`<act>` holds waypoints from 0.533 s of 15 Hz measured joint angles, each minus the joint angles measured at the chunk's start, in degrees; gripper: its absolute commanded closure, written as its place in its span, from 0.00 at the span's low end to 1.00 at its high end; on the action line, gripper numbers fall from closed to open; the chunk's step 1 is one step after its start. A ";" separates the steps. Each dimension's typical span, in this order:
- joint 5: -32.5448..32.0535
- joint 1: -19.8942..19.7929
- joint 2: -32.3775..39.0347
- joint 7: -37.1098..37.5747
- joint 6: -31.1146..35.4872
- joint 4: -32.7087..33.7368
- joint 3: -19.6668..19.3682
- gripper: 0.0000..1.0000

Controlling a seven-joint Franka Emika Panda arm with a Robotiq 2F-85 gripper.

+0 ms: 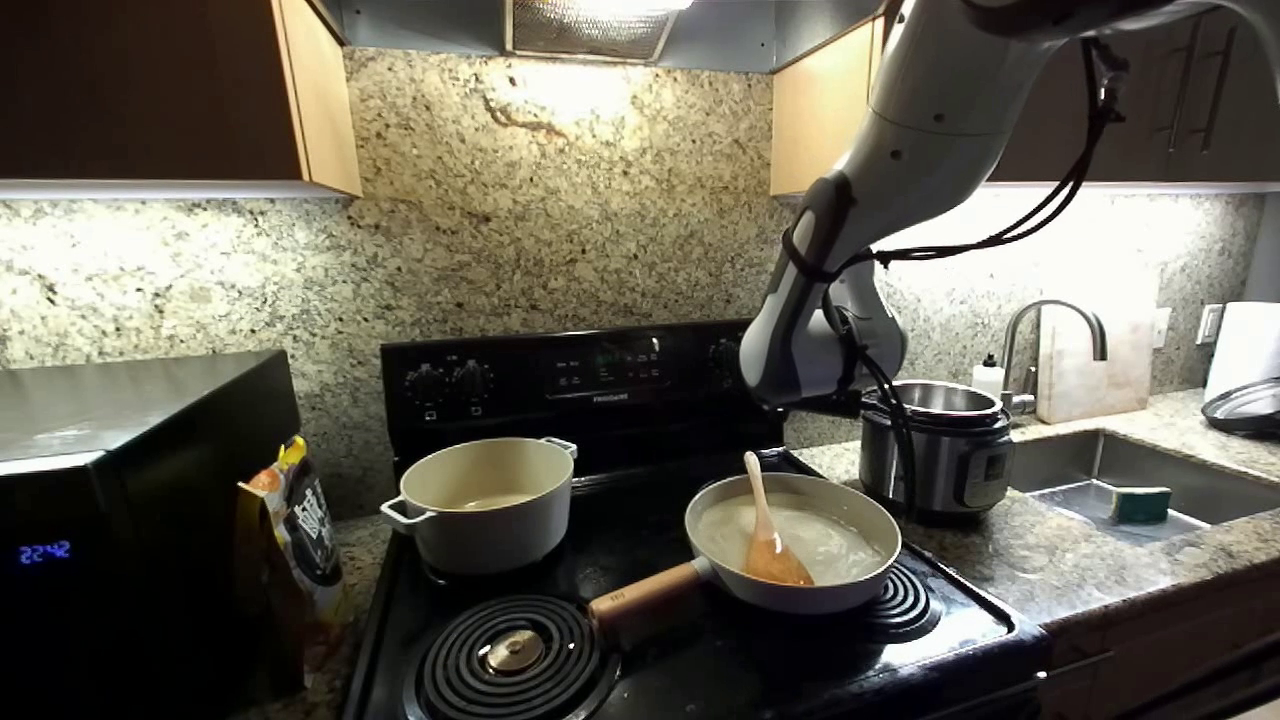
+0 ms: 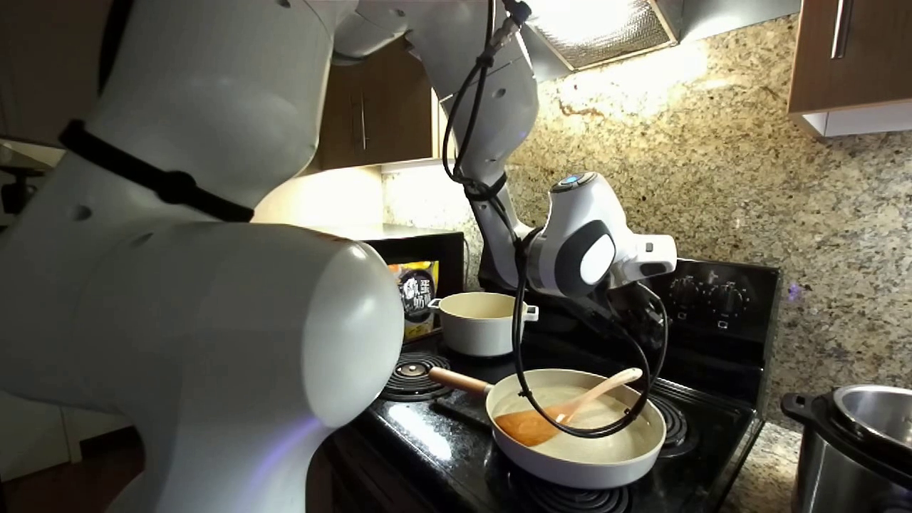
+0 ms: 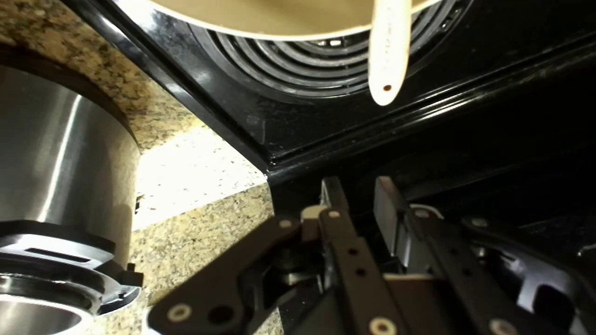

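In an exterior view, there's your arm, slanting in from the upper right, its wrist end above the back of the stove, near the cooker on the table. And here's the spatula, leaning in the pan, blade down in pale liquid, handle up past the rim! The pan's own handle reaches a burner; the white pot sits farther back on the left. You've got a bag beside the microwave, clock reading 22:42, and a sponge in the sink.

Over to the wrist view: your pincer has its fingers parted, a clear gap between the tips. Ahead of those tips, and apart from them, the spatula's holed handle end pokes out past the pan's rim, over a coil. The cooker fills the left edge.

In an exterior view, your pincer is a dark shape against the stove's control panel, its fingers too hard to make out. A black cable loops down in front of the pan; whether it touches, you can't tell. Behind the cable, the spatula slants across the pan, blade to the left, handle over the rim to the right. The cooker stands cut off at the lower right, the pot behind the pan, the bag just left of it.
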 measured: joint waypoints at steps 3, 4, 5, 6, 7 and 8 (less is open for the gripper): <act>0.00 -1.66 -0.37 0.00 0.10 -1.45 0.59 0.94; 0.02 -2.10 -0.40 0.00 0.10 -1.80 0.77 0.94; 0.04 -2.51 -0.42 0.01 0.10 -2.10 1.01 0.94; 0.07 -2.82 -0.45 0.01 0.10 -2.34 1.23 0.94; 0.09 -3.04 -0.49 0.01 0.10 -2.58 1.41 0.94; 0.13 -3.12 -0.51 0.01 0.10 -2.80 1.50 0.94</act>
